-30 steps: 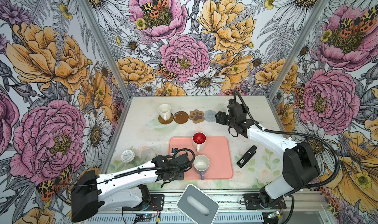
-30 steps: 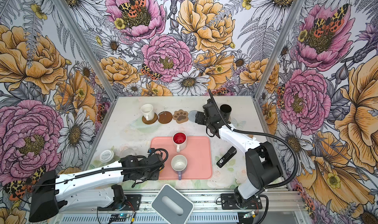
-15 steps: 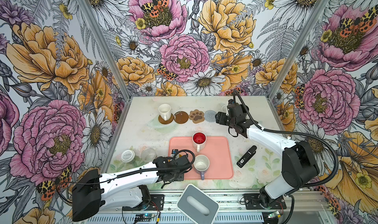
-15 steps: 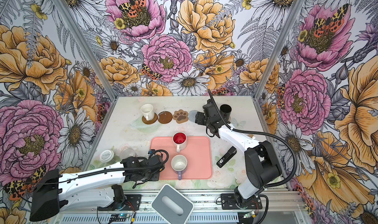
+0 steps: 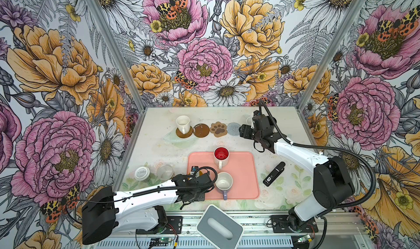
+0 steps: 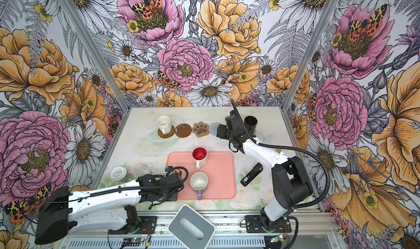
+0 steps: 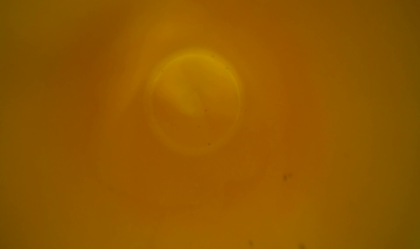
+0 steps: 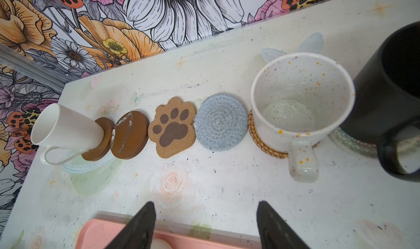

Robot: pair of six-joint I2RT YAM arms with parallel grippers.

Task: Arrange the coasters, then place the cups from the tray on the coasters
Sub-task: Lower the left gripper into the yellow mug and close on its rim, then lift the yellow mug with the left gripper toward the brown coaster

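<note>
Six coasters [image 5: 218, 129]: one row along the far edge of the tabletop [image 5: 159, 145], neighbours touching or just beside each other.
Row order: brown disc [image 8: 100, 141], scuffed brown disc [image 8: 129, 134], tan paw print [image 8: 173, 127], grey-blue woven round [image 8: 220, 121], rattan round [image 8: 263, 143], clear lacy round [image 8: 347, 143].
Cups set down: cream-white cup [image 5: 183, 123] on the first brown disc, speckled cup [image 8: 302, 100] on the rattan round, black cup [image 6: 250, 123] on the lacy round.
Tray [image 5: 245, 168]: salmon pink with a low rim, midway along the tabletop's near edge.
Cups on the tray: red-lined white cup [image 5: 221, 155] by its far edge and lavender cup [image 5: 223, 183] by its near edge, both upright.
Yellow cup [image 7: 195, 100]: fills the left wrist view as a blurred amber wall with a round floor.
Left gripper [image 5: 201, 179]: low over the tray's near-left corner, just beside the lavender cup. Its fingers are hidden, so clenched or released cannot be told.
Right gripper [image 8: 205, 227]: fingers [image 8: 141, 227] spread wide with nothing between them, above the tray's far edge.
Around: lidded jar [image 5: 142, 173] and clear tub [image 5: 165, 171] toward the near-left corner, black stapler-like device [image 5: 273, 174] right of the tray, grey-white slotted box [image 5: 219, 225] beyond the near edge.
In the way: in both top views the right arm covers the rattan and lacy rounds, and the left arm covers the yellow cup.
</note>
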